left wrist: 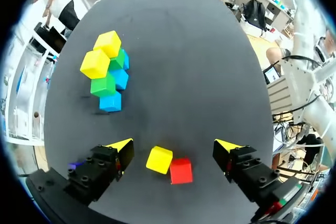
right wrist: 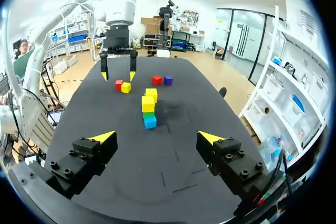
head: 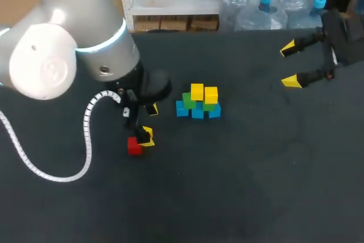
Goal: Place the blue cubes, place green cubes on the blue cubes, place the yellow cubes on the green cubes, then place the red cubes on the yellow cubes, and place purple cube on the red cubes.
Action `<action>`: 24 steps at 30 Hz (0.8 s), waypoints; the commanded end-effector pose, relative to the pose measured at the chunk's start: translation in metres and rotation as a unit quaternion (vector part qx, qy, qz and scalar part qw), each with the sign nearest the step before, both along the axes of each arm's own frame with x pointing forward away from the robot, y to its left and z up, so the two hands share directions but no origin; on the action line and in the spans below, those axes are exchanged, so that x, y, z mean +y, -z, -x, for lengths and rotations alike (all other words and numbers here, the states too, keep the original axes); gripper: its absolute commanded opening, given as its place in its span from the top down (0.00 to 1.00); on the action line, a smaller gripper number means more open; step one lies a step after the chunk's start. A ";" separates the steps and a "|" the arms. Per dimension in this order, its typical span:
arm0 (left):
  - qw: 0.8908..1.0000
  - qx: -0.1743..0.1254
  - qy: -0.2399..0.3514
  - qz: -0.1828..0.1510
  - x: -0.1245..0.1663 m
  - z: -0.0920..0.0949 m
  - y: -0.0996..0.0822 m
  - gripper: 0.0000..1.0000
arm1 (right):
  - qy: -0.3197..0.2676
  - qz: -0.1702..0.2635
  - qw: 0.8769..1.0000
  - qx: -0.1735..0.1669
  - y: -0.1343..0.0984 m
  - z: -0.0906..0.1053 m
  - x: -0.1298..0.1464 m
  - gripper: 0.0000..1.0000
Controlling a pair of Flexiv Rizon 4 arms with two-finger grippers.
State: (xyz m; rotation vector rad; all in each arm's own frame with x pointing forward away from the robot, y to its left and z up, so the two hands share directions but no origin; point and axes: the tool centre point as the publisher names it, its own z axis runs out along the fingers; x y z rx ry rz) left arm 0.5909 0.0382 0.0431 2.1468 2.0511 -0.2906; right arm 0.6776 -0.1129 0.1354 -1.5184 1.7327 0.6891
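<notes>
Both open: left claw (left wrist: 174,145) over red cube (left wrist: 181,171), yellow cube (left wrist: 159,159) (obscured overhead); right claw (right wrist: 156,137) aside.

Three blue cubes (left wrist: 110,101), two green cubes (left wrist: 102,84) and three yellow cubes (left wrist: 95,63) (one lying apart from the others). Two red cubes (right wrist: 156,80), one purple cube (right wrist: 168,80)

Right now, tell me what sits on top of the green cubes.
Two yellow cubes rest on the green cubes, with nothing above them. They cover most of the green cubes' tops, so the contact beneath is hidden.
</notes>
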 end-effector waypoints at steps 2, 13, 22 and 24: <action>1.000 0.007 0.013 -0.020 -0.013 -0.007 0.004 0.00 | -0.001 -0.001 1.000 0.000 0.001 -0.001 0.000 0.00; 1.000 0.013 0.007 -0.022 -0.014 0.005 0.011 0.00 | -0.001 -0.001 1.000 0.000 0.001 -0.001 0.000 0.00; 0.999 0.024 0.000 -0.022 -0.016 0.029 0.017 0.00 | -0.001 -0.001 1.000 0.000 0.001 -0.001 0.000 0.00; 0.999 0.031 0.000 -0.030 -0.015 0.033 0.020 0.00 | -0.001 -0.001 1.000 0.000 0.001 -0.001 0.000 0.00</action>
